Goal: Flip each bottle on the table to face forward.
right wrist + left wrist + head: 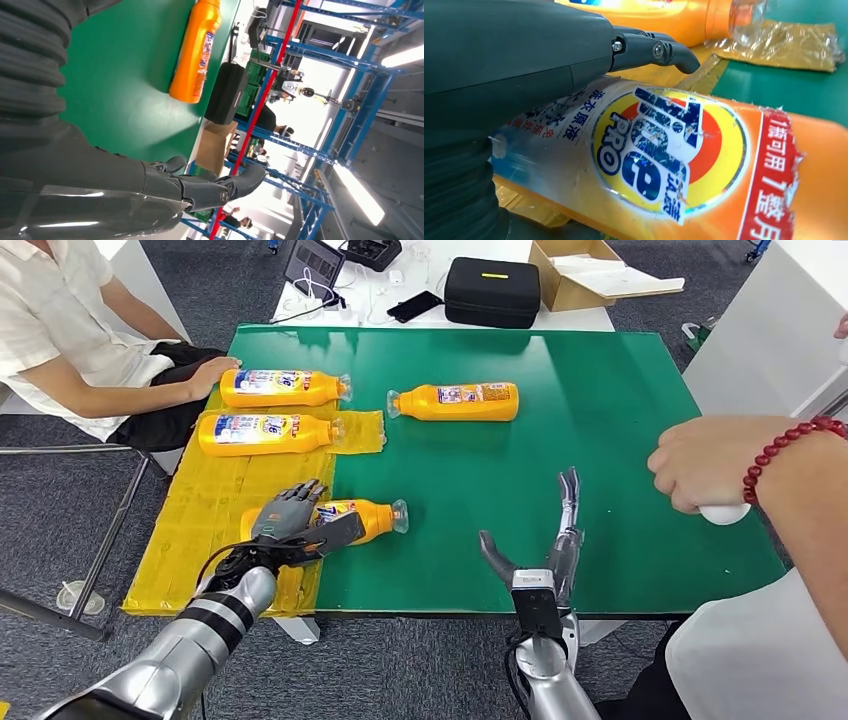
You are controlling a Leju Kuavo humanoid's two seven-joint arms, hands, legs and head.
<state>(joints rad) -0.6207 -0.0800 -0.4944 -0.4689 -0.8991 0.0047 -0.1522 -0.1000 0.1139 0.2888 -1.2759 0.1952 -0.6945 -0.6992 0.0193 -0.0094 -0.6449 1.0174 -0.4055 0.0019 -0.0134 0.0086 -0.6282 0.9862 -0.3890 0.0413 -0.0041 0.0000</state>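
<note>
The left hand (292,512) is on the nearest bottle (368,516) — fingers draped over its body, thumb along the near side, holding it where it lies on its side near the front edge of the green table (600,400), just at the border of the yellow sheet (210,510). In the left wrist view that bottle (704,165) has its round logo label turned up toward the camera. Two more bottles (284,388) (265,433) lie side by side on the yellow sheet toward the far left corner, caps pointing right, and a person's hand (212,373) rests beside the farther one. A fourth bottle (455,401) lies alone toward the far edge, cap pointing left. The right hand (545,540) hovers over the front edge — fingers spread, holding nothing. At the right edge, another person's fist (700,462), red beads (785,445) at the wrist, is closed around something white.
</note>
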